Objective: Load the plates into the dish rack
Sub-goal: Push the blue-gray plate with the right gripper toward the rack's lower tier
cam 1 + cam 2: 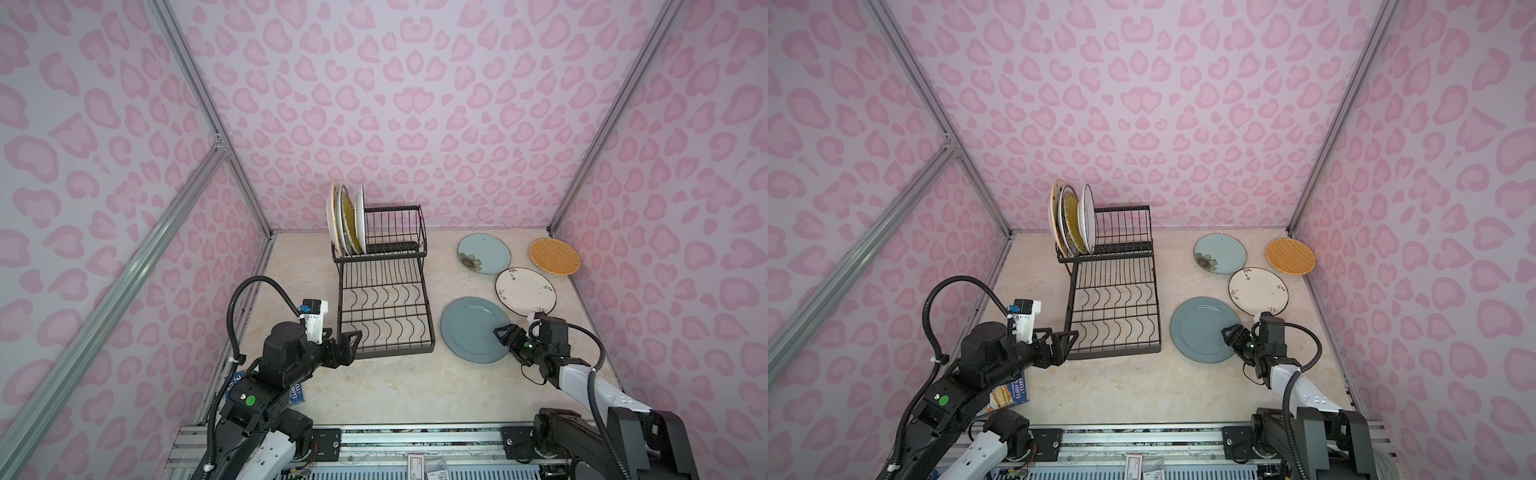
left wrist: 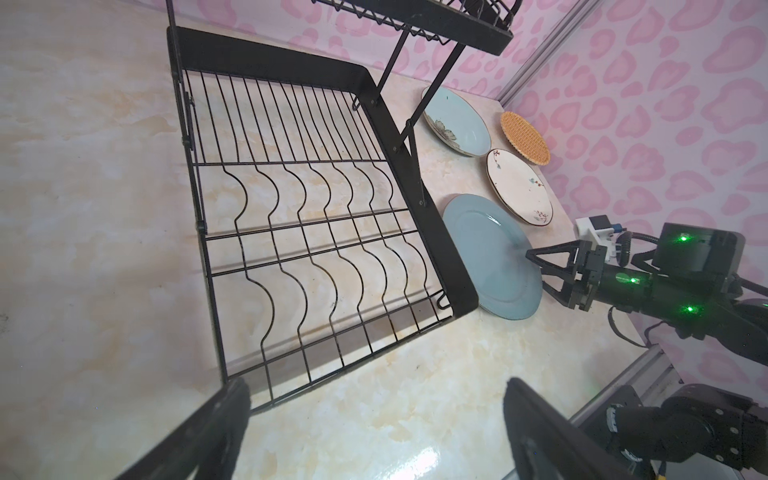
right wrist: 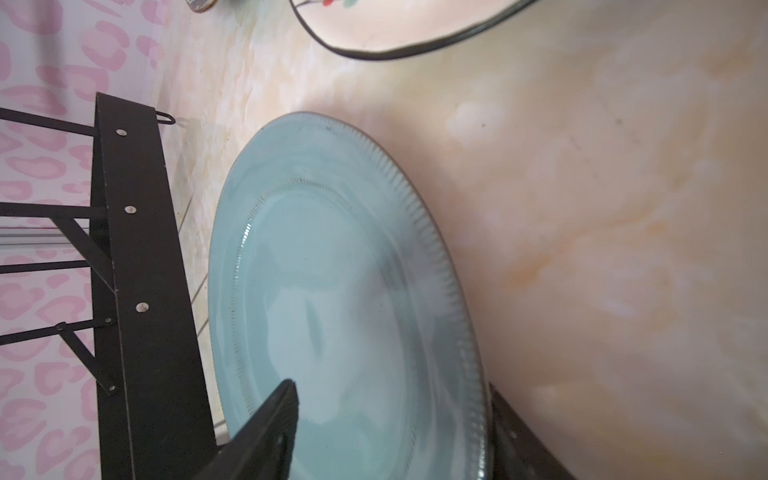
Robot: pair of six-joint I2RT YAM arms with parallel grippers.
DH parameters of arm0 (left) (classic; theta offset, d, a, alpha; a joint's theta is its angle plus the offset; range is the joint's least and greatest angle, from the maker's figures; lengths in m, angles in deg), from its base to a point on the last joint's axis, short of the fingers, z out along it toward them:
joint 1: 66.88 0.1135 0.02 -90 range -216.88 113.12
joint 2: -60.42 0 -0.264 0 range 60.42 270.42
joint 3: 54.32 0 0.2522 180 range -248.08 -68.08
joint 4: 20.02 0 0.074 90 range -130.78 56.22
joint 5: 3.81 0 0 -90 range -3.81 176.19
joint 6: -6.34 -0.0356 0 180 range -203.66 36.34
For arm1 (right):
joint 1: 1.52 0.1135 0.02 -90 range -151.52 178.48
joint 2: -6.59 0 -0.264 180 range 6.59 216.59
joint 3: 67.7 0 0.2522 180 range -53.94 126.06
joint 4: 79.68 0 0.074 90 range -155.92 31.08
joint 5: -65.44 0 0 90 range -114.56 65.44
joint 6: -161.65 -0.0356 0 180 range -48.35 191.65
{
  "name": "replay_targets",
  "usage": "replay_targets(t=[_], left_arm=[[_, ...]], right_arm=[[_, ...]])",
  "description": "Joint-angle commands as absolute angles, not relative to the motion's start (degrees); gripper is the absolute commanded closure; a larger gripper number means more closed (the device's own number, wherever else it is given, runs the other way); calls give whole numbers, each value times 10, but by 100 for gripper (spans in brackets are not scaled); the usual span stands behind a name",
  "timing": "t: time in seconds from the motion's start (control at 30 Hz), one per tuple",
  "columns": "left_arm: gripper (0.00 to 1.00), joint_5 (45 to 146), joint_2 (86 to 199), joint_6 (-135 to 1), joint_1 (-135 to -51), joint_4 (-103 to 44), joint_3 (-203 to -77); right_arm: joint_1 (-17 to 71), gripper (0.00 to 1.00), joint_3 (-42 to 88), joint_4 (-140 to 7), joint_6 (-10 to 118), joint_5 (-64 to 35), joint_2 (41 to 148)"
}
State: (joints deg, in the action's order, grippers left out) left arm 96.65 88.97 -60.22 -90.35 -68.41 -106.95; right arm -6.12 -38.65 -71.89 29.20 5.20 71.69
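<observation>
The black wire dish rack holds four plates upright in its raised far tier. Its flat lower tray is bare. Right of it a large grey-blue plate lies flat on the table. My right gripper straddles that plate's near rim, one finger above, one below, jaws still apart. Behind lie a pale blue flowered plate, a white plate and an orange woven plate. My left gripper hangs open and empty by the rack's near left corner.
A small blue printed box lies under my left arm at the table's front left. Pink patterned walls close in three sides. An aluminium rail runs along the front edge. The rack's side frame stands close beside the grey-blue plate.
</observation>
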Motion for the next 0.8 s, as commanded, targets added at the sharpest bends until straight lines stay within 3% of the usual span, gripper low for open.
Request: replay_targets(t=[0.0, 0.27, 0.77], left_arm=[[3, 956, 885, -602, -903, -679, -1066], [3, 945, 880, -601, -903, -680, -1066], [3, 939, 885, -598, -903, -681, -1067]], right_arm=[[-59, 40, -381, -741, 290, 83, 754], [-59, 59, -378, -805, 299, 128, 847], [-62, 62, -390, -860, 291, 141, 884]])
